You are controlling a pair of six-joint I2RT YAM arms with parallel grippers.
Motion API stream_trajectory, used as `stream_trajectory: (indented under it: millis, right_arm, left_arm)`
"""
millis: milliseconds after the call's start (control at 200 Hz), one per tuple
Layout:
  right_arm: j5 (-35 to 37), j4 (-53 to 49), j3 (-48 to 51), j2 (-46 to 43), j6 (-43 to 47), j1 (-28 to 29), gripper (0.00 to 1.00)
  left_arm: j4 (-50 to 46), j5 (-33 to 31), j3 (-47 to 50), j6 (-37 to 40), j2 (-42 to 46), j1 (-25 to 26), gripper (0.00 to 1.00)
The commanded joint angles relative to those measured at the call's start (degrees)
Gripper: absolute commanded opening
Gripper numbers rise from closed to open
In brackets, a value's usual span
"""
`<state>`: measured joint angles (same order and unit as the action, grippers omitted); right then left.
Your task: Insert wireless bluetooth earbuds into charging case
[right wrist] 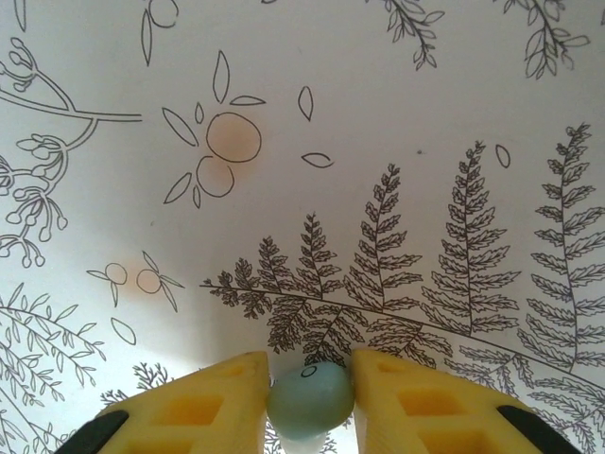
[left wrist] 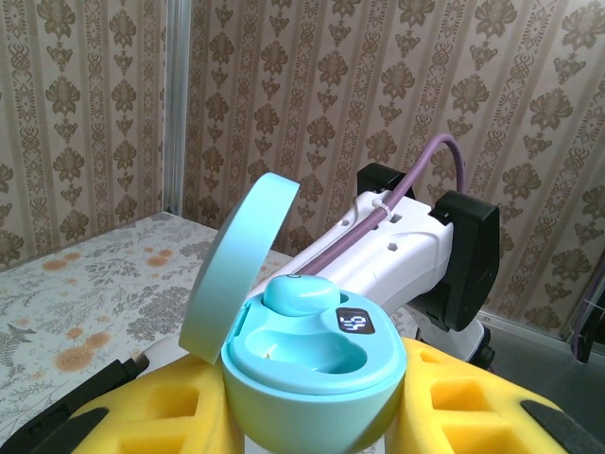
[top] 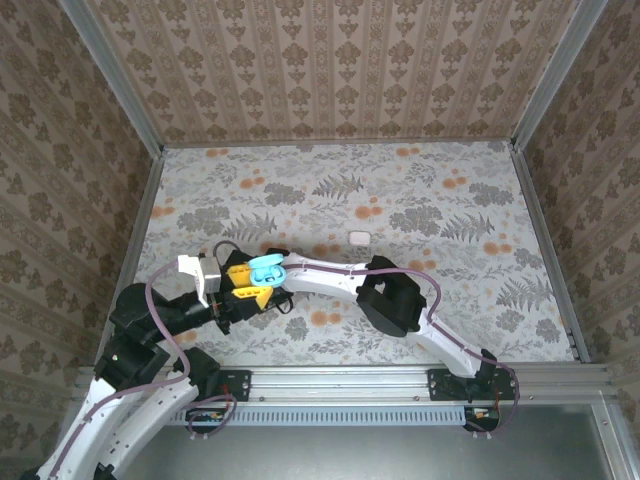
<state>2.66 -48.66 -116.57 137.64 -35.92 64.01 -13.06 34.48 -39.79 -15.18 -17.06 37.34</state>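
Note:
My left gripper (left wrist: 312, 402) is shut on the teal charging case (left wrist: 312, 374), a yellow finger (left wrist: 161, 411) pressed against each side. The lid (left wrist: 241, 265) stands open to the left. One teal earbud (left wrist: 301, 293) sits in the far socket beside a small lit display, and the near socket is empty. From above, the case (top: 266, 267) is held over the table's left part. My right gripper (right wrist: 310, 367) is down at the patterned cloth, shut on a second teal earbud (right wrist: 310, 402), with both pads touching it.
A small white object (top: 358, 237) lies on the cloth beyond the arms, near the table's middle. The right arm's white link (top: 330, 275) reaches across, close behind the held case. Papered walls (top: 330, 70) and metal rails enclose the table on three sides.

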Motion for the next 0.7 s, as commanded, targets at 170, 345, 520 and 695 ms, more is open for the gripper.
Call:
stream_trajectory:
  millis: [170, 345, 520, 695]
  right_arm:
    - [-0.2, 1.5, 8.8, -8.6, -0.9, -1.8, 0.27]
    - [-1.5, 9.3, 21.1, -18.9, -3.6, -5.2, 0.26]
    - [-2.9, 16.5, 33.5, -30.1, -6.1, -9.4, 0.25]
    - [-3.1, 17.4, 40.8, -40.9, -5.6, -12.3, 0.26]
  left_arm:
    - [3.1, -0.7, -0.1, 0.2, 0.4, -0.5, 0.24]
    - [5.4, -0.9, 1.0, -0.6, -0.2, -0.5, 0.24]
    - [8.1, -0.7, 2.2, -1.5, -1.4, -0.5, 0.24]
    - [14.6, -0.7, 5.1, -4.1, -3.3, -0.5, 0.24]
